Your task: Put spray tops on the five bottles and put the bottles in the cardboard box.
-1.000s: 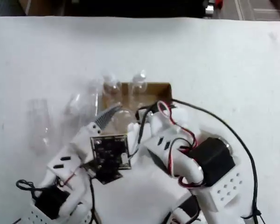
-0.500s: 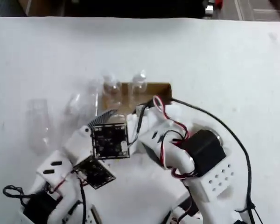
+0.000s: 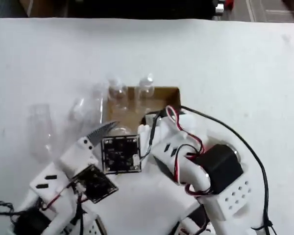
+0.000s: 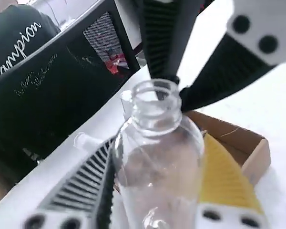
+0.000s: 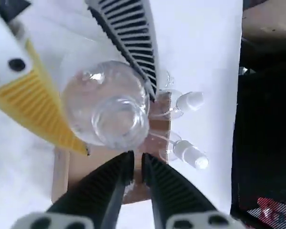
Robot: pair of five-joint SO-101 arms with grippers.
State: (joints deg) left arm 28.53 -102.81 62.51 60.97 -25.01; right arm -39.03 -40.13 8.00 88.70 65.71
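Note:
A clear uncapped bottle (image 4: 157, 157) stands upright over the cardboard box (image 3: 161, 94), with my left gripper (image 4: 159, 143) shut on its body between a black ribbed finger and a yellow one. Seen from above, the bottle (image 5: 109, 107) shows its bare mouth. My right gripper (image 5: 137, 161) hovers just above that mouth with its black fingertips (image 4: 169, 71) pressed together, and I see nothing held between them. Two bottles with spray tops (image 3: 118, 93) (image 3: 146, 87) stand at the box's far side.
Two clear bottles (image 3: 39, 128) (image 3: 85, 108) lie on the white table left of the box. Both arms crowd the near edge, the right arm's cables (image 3: 179, 129) looping over the box. The far and right table areas (image 3: 235, 58) are bare.
The left arm has drawn back toward the near left corner, tilting its wrist while still holding the bottle. The right arm shifted slightly and came back to about where it was.

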